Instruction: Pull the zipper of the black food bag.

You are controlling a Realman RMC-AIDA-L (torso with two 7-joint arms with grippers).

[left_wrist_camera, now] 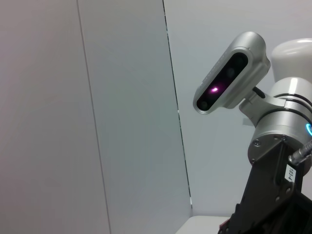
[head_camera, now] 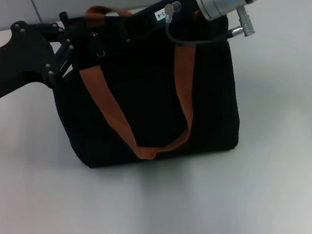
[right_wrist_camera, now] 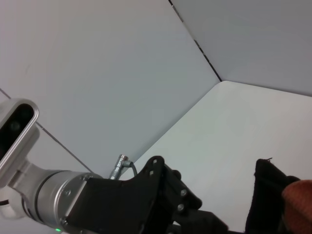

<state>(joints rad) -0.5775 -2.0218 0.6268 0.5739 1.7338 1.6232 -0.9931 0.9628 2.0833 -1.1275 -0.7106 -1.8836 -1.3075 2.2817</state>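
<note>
The black food bag stands upright in the middle of the table, its orange-brown strap handles hanging down its front. My left gripper reaches in from the left to the bag's top left edge. My right gripper comes in from the upper right and lies over the bag's top edge, black against black. The zipper pull is visible beside the left gripper. The right wrist view shows the left gripper beside a corner of the bag and a bit of strap.
The white table spreads around the bag, with pale wall panels behind. The left wrist view shows the right arm's black gripper body and its wrist camera above it.
</note>
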